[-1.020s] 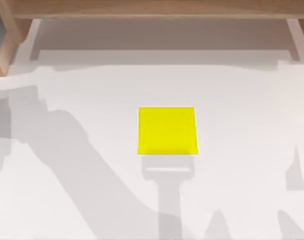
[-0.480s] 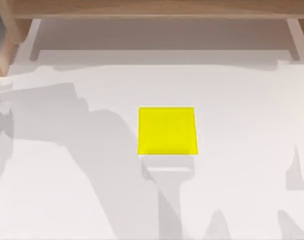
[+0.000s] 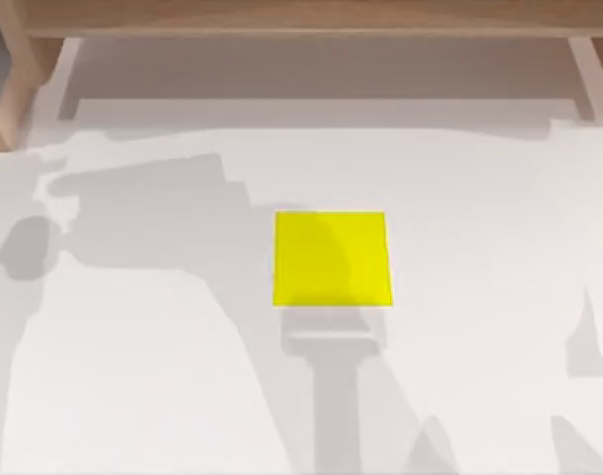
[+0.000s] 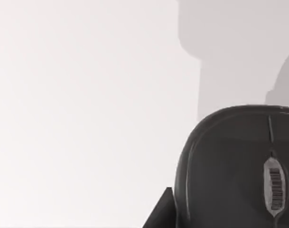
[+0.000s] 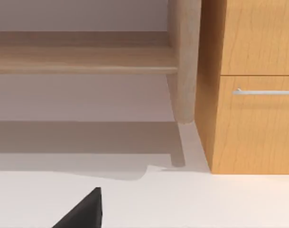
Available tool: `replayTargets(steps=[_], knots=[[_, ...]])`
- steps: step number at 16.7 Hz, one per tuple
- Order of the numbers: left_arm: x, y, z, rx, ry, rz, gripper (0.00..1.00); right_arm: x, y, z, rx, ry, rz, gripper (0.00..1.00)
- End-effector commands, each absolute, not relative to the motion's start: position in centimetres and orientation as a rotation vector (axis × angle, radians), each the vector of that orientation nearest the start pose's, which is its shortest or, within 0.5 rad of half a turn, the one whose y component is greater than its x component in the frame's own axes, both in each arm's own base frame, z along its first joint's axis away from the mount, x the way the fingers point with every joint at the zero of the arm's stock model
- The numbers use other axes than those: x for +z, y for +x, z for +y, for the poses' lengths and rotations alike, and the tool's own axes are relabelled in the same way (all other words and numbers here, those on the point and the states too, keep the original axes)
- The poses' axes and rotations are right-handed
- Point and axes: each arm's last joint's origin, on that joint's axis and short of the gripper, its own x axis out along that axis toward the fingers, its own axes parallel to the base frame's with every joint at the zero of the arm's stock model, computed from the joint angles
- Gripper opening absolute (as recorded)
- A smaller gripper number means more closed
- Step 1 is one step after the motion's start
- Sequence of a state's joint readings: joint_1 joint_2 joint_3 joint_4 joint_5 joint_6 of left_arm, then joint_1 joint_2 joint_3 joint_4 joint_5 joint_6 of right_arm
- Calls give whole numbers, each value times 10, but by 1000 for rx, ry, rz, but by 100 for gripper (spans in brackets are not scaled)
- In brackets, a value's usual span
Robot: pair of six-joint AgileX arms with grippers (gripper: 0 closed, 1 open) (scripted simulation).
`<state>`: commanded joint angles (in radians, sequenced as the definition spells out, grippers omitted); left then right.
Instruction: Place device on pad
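Observation:
The pad (image 3: pixel 332 257) is a flat bright yellow square lying in the middle of the white table, partly under an arm's shadow. The device (image 4: pixel 229 161), a dark grey-black rounded mouse with a scroll wheel, looms close in the left wrist view, above the white table. My left gripper (image 4: pixel 239 211) is shut on it, and one black fingertip (image 4: pixel 159 214) presses against its side. An oval shadow (image 3: pixel 28 246) lies on the table far to the left of the pad. A black part of my right gripper (image 5: pixel 82 213) shows in the right wrist view, over the table's back area.
A wooden shelf (image 3: pixel 301 18) runs along the back of the table. A wooden cabinet with a drawer handle (image 5: pixel 251 90) and a round post (image 5: pixel 184 61) stand ahead of the right wrist camera. White table (image 3: pixel 479 198) surrounds the pad on all sides.
The left arm's broad shadow has swept rightward across the table and now reaches the pad's left half. An oval shadow has appeared at the far left. The pad has not moved.

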<state>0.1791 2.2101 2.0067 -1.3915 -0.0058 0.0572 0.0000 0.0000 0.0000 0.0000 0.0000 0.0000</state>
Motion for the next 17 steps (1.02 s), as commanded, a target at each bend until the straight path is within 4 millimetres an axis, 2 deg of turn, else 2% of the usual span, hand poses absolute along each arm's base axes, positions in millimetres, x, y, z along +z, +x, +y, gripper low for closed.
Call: replayTargets(steps=[2, 5, 8, 10, 12, 14, 15, 17], knots=[[225, 434, 32, 90, -65, 1633, 0, 160, 106, -1, 0, 0, 0, 100], [215, 443, -67, 63, 10, 1689, 0, 160, 106, -1, 0, 0, 0, 100], [198, 435, -169, 50, 63, 1688, 0, 160, 106, -1, 0, 0, 0, 100], [189, 424, -224, 43, 59, 1651, 0, 160, 106, -1, 0, 0, 0, 100], [186, 412, -266, 32, 34, 1603, 0, 160, 106, -1, 0, 0, 0, 100], [184, 401, -295, 14, 11, 1564, 0, 160, 106, -1, 0, 0, 0, 100], [184, 397, -304, 6, 3, 1551, 0, 160, 106, -1, 0, 0, 0, 100], [184, 396, -307, 3, -1, 1546, 0, 160, 106, -1, 0, 0, 0, 100]])
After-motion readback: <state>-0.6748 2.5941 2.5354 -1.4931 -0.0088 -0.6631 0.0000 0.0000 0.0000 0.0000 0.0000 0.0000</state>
